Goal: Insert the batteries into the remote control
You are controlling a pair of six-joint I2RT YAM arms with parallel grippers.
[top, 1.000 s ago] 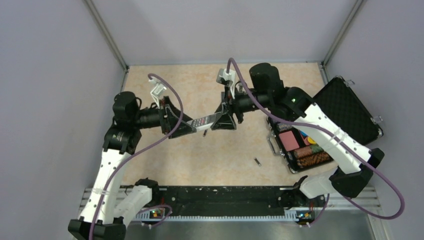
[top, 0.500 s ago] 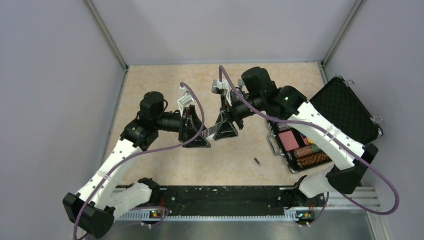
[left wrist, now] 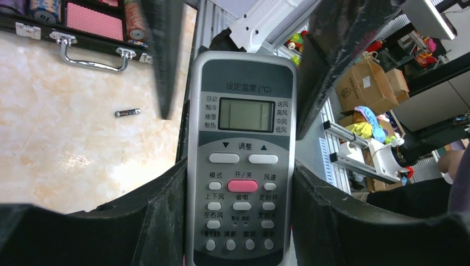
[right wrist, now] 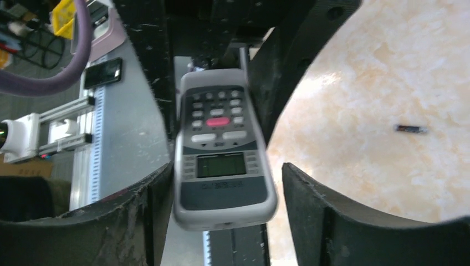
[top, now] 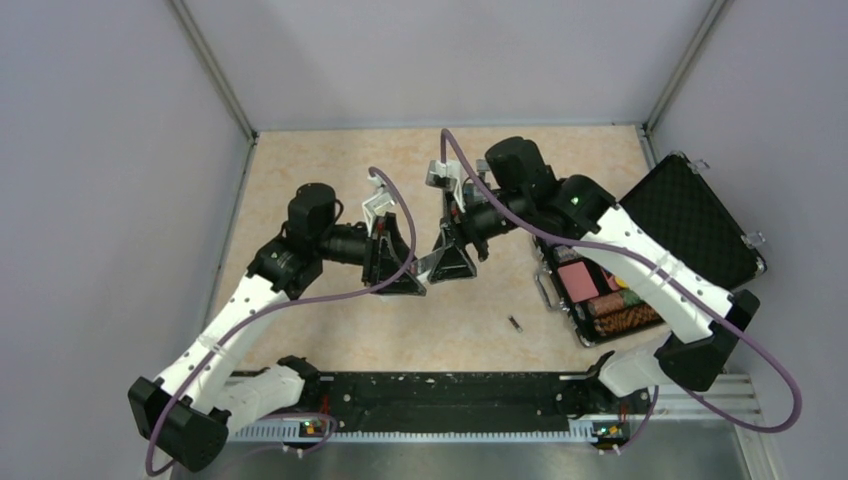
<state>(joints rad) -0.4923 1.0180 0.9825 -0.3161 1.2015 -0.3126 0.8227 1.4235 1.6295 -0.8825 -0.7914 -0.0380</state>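
White remote control (left wrist: 241,166): left gripper (top: 402,272) had just clamped its button end; right gripper (top: 452,262) bracketed the screen end, grip unclear; 2 batteries (left wrist: 127,112) lay unloaded.

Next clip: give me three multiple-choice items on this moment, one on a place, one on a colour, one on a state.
1. The loose battery in view lies: A on the table, near the chip case; B inside the case; C in a gripper.
2. The remote control has one coloured button, which is: A green; B blue; C pink.
3. The chip case is: A latched shut; B open; C upside down.

Answers: 1 A, the top view shows it on bare table. 2 C, the left wrist view shows it pink among grey keys. 3 B, its chips show.
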